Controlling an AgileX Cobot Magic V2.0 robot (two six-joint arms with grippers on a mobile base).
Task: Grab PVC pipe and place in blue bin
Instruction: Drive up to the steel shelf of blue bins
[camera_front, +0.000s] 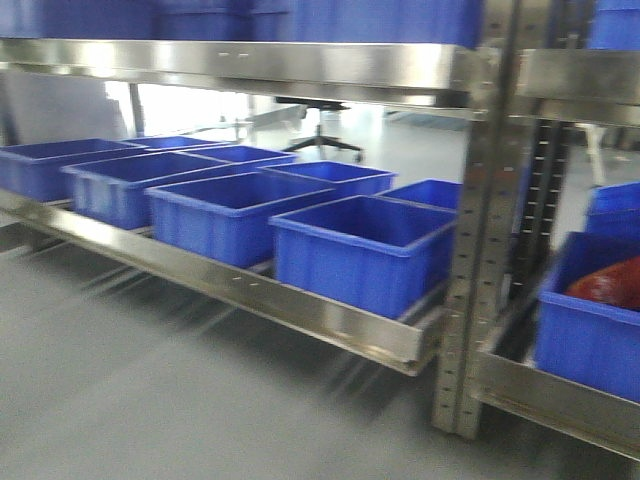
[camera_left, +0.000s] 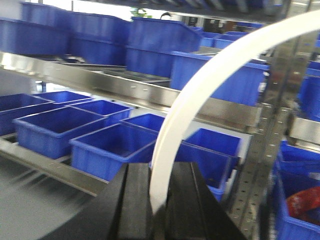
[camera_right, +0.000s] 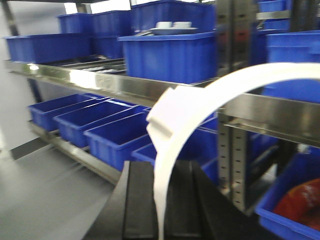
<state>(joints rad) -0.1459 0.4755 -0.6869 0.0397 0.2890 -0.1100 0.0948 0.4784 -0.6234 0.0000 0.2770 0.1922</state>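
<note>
A white curved PVC pipe (camera_left: 200, 90) rises from between the black fingers of my left gripper (camera_left: 158, 200) and arcs up to the right. My left gripper is shut on it. In the right wrist view a white curved pipe (camera_right: 200, 100) with a wider fitting (camera_right: 165, 112) stands between the fingers of my right gripper (camera_right: 162, 210), which is shut on it. Rows of open blue bins (camera_front: 365, 250) sit on the low steel shelf ahead. Neither gripper nor pipe shows in the front view.
A steel upright (camera_front: 480, 250) divides the rack. A bin to the right holds something red (camera_front: 610, 285). Upper shelf (camera_front: 250, 65) carries more blue bins. Grey floor (camera_front: 150, 390) lies in front of the rack.
</note>
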